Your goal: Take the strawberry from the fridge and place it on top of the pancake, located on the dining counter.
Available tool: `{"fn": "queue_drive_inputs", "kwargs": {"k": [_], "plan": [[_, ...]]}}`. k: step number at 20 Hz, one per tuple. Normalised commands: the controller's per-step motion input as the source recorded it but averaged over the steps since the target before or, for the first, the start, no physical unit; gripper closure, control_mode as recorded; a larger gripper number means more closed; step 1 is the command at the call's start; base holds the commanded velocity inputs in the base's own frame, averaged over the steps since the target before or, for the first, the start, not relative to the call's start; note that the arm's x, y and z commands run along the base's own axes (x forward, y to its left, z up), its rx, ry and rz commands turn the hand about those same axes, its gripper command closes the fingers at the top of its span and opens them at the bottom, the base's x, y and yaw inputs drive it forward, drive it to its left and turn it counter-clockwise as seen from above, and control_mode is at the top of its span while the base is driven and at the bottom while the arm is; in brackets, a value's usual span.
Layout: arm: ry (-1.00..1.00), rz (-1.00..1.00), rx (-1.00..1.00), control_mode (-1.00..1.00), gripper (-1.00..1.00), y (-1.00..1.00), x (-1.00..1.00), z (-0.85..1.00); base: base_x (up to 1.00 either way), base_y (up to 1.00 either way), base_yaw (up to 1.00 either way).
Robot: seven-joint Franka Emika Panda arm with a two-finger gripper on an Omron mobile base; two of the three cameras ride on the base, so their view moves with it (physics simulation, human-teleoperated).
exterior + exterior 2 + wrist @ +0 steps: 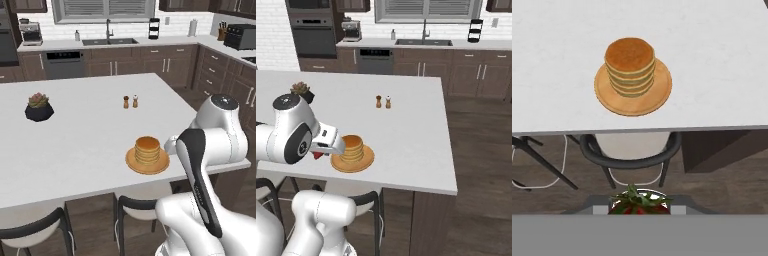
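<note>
Red strawberry [637, 204] is pinched in the tool [640, 209], which hangs off the tabletop [712, 65] edge above a stool [629, 152]. Ahead lies the pancake [630, 67] stack on its plate [657, 95], so I think the tool must reach forward.

arm [220, 145]: glossy white rounded shells, thick tube links
joints: dark round end caps, grey rims
forearm stripe: long black band with tiny pale lettering, unreadable

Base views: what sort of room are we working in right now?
A home kitchen, rendered: a sink under a window, a wall oven, dark wood cabinets, and a white-topped dining counter with stools.
</note>
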Motion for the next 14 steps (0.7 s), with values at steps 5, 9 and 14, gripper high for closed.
{"fn": "queue_drive_inputs", "kwargs": {"k": [5, 9, 14], "plan": [[0.00, 0.00, 0.00, 1.00, 1.00, 0.00, 0.00, 0.00, 0.35, 0.37, 0.04], [0.00, 0.00, 0.00, 1.00, 1.00, 0.00, 0.00, 0.00, 0.31, 0.18, 0.04], [0.00, 0.00, 0.00, 1.00, 1.00, 0.00, 0.00, 0.00, 0.36, 0.01, 0.01]]}}
